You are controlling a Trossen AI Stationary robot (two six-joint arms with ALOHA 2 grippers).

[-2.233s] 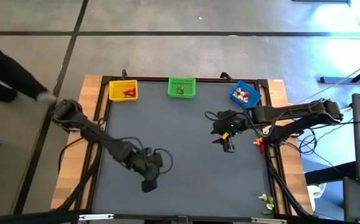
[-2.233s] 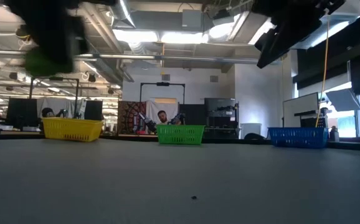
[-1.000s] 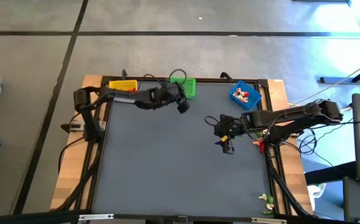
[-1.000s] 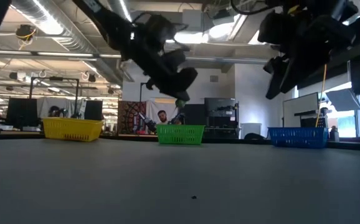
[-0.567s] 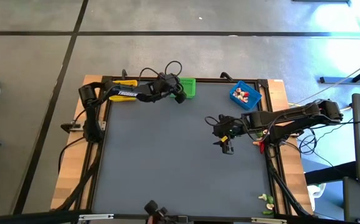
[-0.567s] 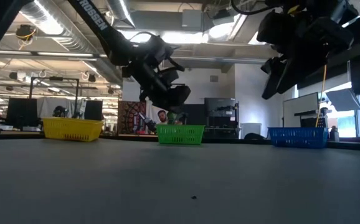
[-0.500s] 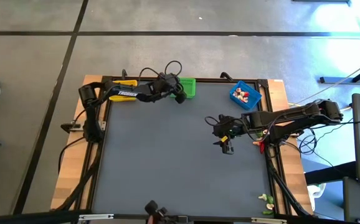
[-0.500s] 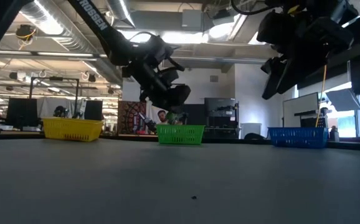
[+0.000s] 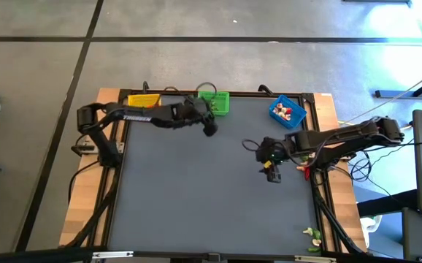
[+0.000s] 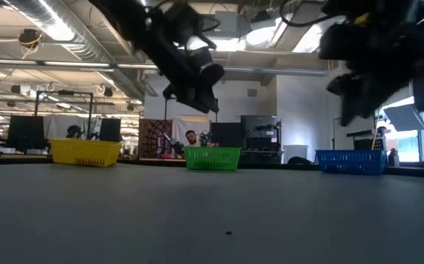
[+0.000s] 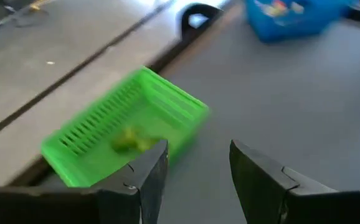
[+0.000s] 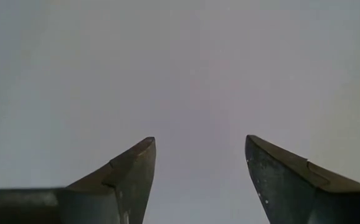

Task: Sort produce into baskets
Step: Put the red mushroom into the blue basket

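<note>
Three baskets stand along the table's far edge: yellow [image 9: 144, 100], green [image 9: 215, 102] and blue [image 9: 288, 111]. A green produce piece [image 11: 133, 142] lies in the green basket [image 11: 127, 134]; red and cream pieces lie in the blue one. My left gripper [image 9: 209, 130] hangs open in the air just on the near side of the green basket, nothing between its fingers [image 11: 195, 149]. My right gripper [image 9: 271, 174] stands open above bare table at the centre right, also with nothing between its fingers [image 12: 198, 143].
Loose produce lies on the mat along its right edge: a red piece [image 9: 304, 166] by the right arm, green and cream pieces [image 9: 313, 235] near the front right corner. The left arm reaches across the yellow basket. Grey mat [image 9: 196, 197] lies between the arms.
My left gripper went toward the far edge and down over the green basket, then rose and drew back toward the near edge to where it hangs now.
</note>
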